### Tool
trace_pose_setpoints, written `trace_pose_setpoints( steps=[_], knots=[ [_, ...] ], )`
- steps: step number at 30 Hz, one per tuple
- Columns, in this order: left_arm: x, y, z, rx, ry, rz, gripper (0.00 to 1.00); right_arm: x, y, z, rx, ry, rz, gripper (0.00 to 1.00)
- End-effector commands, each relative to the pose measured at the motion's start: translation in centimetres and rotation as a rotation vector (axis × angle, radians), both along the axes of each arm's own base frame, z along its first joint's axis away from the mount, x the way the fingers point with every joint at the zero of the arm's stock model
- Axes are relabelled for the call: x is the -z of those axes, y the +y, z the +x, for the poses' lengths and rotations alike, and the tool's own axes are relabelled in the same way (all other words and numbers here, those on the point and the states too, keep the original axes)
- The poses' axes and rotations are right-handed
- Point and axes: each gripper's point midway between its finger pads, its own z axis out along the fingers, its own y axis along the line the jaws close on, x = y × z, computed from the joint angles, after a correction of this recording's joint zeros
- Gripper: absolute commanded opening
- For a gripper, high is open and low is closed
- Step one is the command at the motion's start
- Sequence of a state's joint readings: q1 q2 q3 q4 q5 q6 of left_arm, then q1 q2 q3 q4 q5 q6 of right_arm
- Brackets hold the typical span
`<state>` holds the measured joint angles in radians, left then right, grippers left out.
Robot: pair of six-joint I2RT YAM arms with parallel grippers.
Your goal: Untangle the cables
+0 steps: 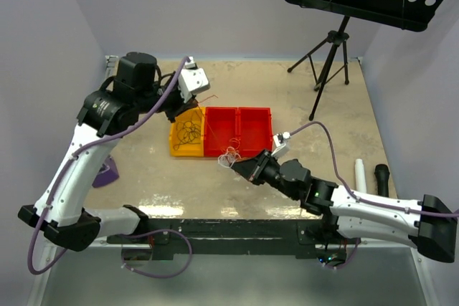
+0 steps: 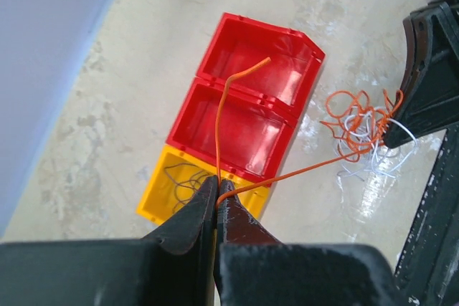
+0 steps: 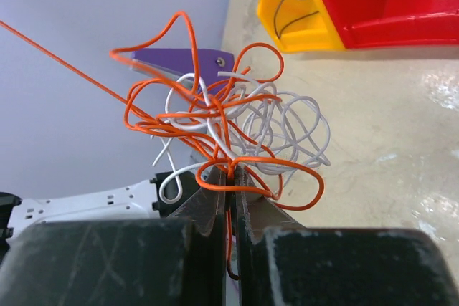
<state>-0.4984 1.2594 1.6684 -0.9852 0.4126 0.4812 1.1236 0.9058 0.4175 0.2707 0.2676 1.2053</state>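
A tangle of orange-red and white cables [image 1: 231,155] hangs just in front of the red bins [image 1: 240,130]. My right gripper [image 1: 242,167] is shut on it; in the right wrist view the jaws [image 3: 233,173] pinch an orange loop at the base of the tangle [image 3: 229,120]. My left gripper [image 1: 179,111], raised over the yellow bin [image 1: 176,150], is shut on one orange cable [image 2: 287,175]. That cable runs taut to the tangle [image 2: 358,123], and its free end sticks up past the jaws [image 2: 217,185]. Loose black cables [image 1: 190,132] lie in the yellow bin.
Two joined red bins [image 2: 247,98] sit next to the yellow bin [image 2: 154,195]. A purple object [image 1: 106,172] lies at the left. A white cylinder [image 1: 361,175] and a black one [image 1: 382,177] lie at the right. A tripod stand [image 1: 330,55] is at the back right.
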Motion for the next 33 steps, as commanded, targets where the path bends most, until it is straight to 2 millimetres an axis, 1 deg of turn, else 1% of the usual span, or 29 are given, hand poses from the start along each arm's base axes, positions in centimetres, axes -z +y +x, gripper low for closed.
trace_pose_setpoints(
  steps=[1, 3, 4, 5, 6, 8, 9, 11, 14, 16, 18, 20, 22, 25, 27, 28, 30, 33],
  knots=[
    [-15.6, 4.2, 1.3, -0.215, -0.479, -0.197, 0.0, 12.5, -4.5, -3.5, -0.081, 0.181, -0.421, 0.0],
    [-17.5, 4.6, 0.3, -0.211, -0.521, -0.222, 0.0, 13.0, -4.8, -3.6, -0.076, 0.192, -0.433, 0.0],
    [-18.1, 4.6, -0.2, -0.202, -0.529, -0.23, 0.0, 13.2, -4.9, -3.7, -0.079, 0.194, -0.437, 0.05],
    [-18.1, 4.5, -0.6, -0.188, -0.52, -0.233, 0.0, 13.1, -4.8, -3.7, -0.082, 0.192, -0.431, 0.14],
    [-17.8, 4.4, -1.0, -0.174, -0.509, -0.229, 0.0, 12.9, -4.7, -3.7, -0.083, 0.189, -0.427, 0.18],
    [-16.4, 4.1, -1.4, -0.148, -0.468, -0.221, 0.0, 12.4, -4.6, -3.6, -0.079, 0.18, -0.413, 0.22],
    [-15.8, 4.0, -1.4, -0.142, -0.456, -0.216, 0.0, 12.2, -4.7, -3.5, -0.075, 0.179, -0.409, 0.26],
    [-15.6, 4.2, -1.8, -0.145, -0.463, -0.223, 0.0, 12.1, -4.8, -3.4, -0.068, 0.18, -0.415, 0.33],
    [-15.8, 4.1, -2.1, -0.136, -0.468, -0.236, 0.0, 12.5, -5.2, -3.6, -0.067, 0.187, -0.432, 0.35],
    [-15.9, 3.7, -2.4, -0.11, -0.452, -0.244, 0.0, 12.1, -5.2, -3.5, -0.063, 0.18, -0.42, 0.35],
    [-15.9, 3.2, -2.7, -0.082, -0.435, -0.25, 0.0, 10.8, -4.8, -3.2, -0.061, 0.152, -0.385, 0.38],
    [-16.0, 3.0, -3.3, -0.053, -0.431, -0.256, 0.0, 8.6, -4.0, -2.7, -0.064, 0.097, -0.331, 0.43],
    [-16.0, 2.8, -3.6, -0.035, -0.431, -0.26, 0.0, 6.4, -3.3, -2.1, -0.073, 0.028, -0.293, 0.52],
    [-16.2, 2.6, -4.4, -0.002, -0.433, -0.266, 0.0, 3.0, -1.7, -1.6, -0.103, -0.076, -0.218, 0.6],
    [-16.1, 2.4, -5.2, 0.038, -0.434, -0.265, 0.0, 1.7, -0.9, -1.4, -0.121, -0.122, -0.196, 0.65],
    [-16.1, 2.3, -5.6, 0.055, -0.437, -0.264, 0.0, 1.4, -0.6, -1.3, -0.129, -0.136, -0.194, 0.67],
    [-16.0, 2.2, -5.8, 0.065, -0.433, -0.268, 0.0, -0.4, 0.7, -1.7, -0.179, -0.19, -0.138, 0.69],
    [-15.8, 2.0, -5.8, 0.072, -0.413, -0.271, 0.0, -2.5, 1.3, -2.0, -0.2, -0.233, -0.053, 0.7]
  ],
)
